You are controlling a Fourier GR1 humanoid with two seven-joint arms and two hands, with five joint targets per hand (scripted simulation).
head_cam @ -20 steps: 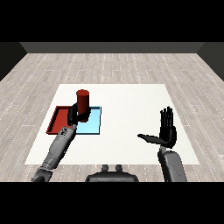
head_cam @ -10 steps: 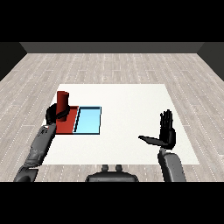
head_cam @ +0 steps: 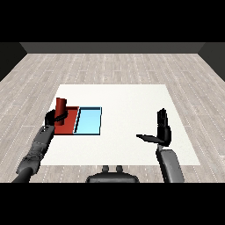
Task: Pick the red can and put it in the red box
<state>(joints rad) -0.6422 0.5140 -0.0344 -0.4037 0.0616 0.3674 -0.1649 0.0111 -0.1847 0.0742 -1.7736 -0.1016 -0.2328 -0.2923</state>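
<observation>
Head view | red can inside left hand fingers

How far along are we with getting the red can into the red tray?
Pickup looks done: the left hand is curled round the upright red cylindrical can. In hand: the can is at the flat red tray, on its left side. Left: release; whether it rests inside is unclear. The right hand hangs open, away.
</observation>
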